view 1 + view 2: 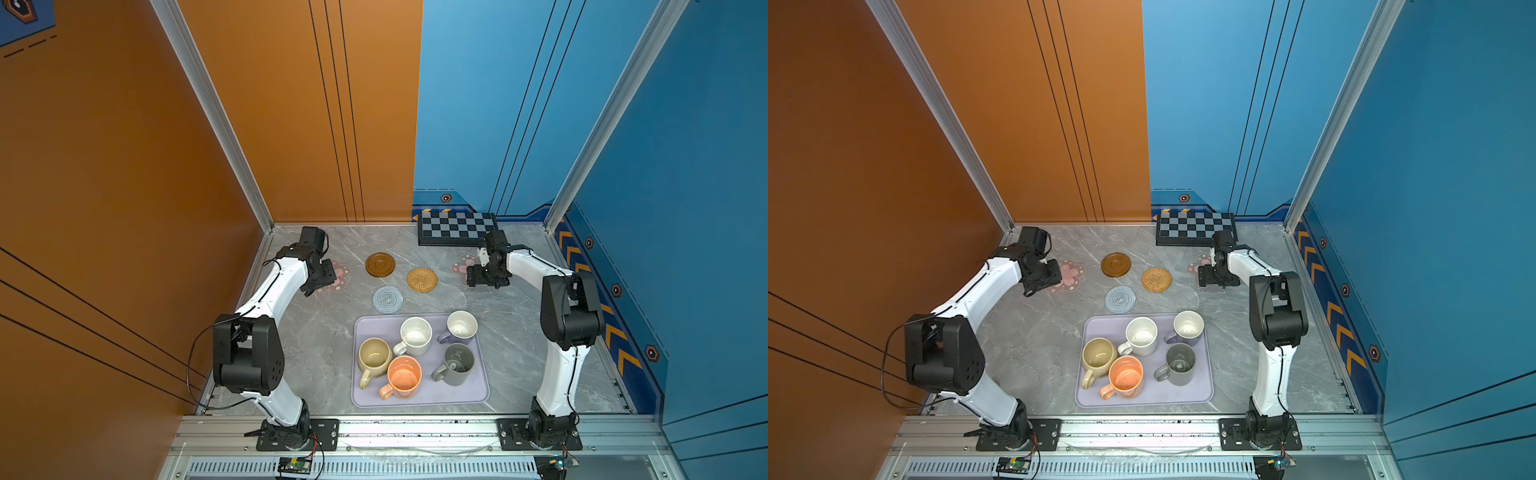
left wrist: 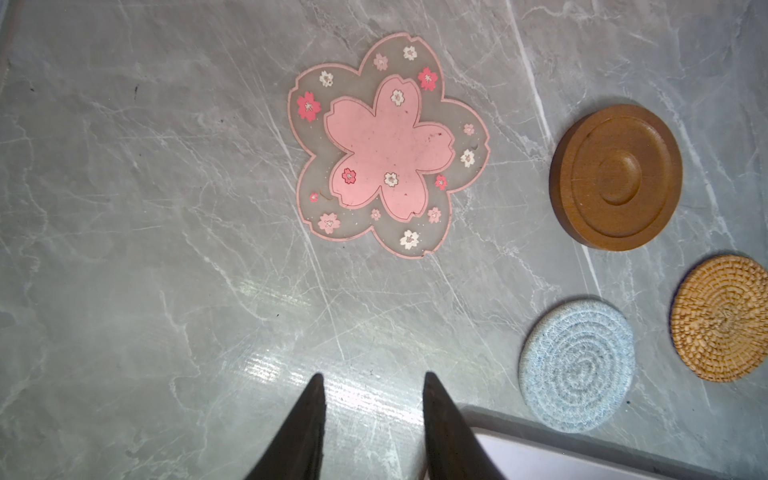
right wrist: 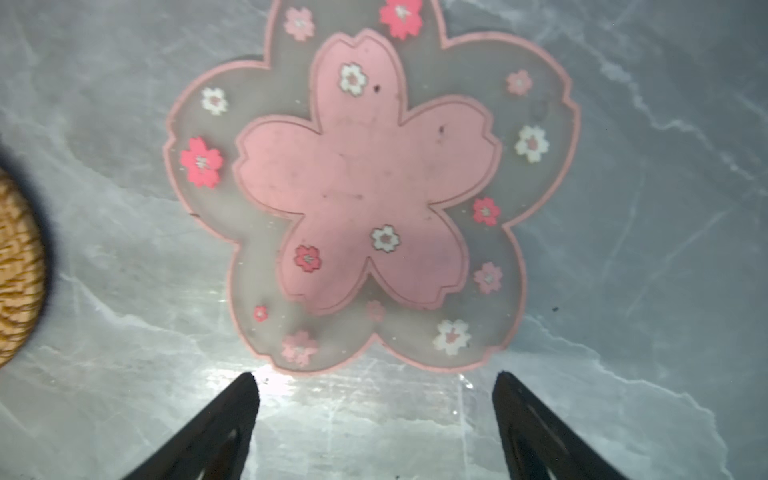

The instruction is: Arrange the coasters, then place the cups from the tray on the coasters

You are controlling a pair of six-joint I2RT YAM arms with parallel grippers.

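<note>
Hovered left gripper [image 2: 372,374], narrowly parted, and right gripper [image 3: 376,374], spread wide, both empty, over pink flower coasters [image 2: 388,145], likely spacing them for cups [image 1: 415,334].

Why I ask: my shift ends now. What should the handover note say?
Left gripper: open, empty, beside the left pink coaster.
Right gripper: open wide, empty, beside the right pink coaster.
Between them lie the wooden coaster, rattan coaster and crocheted coaster.
All five cups stand on the tray.
Done: coasters spread out singly.
Left: every cup onto a coaster.
</note>
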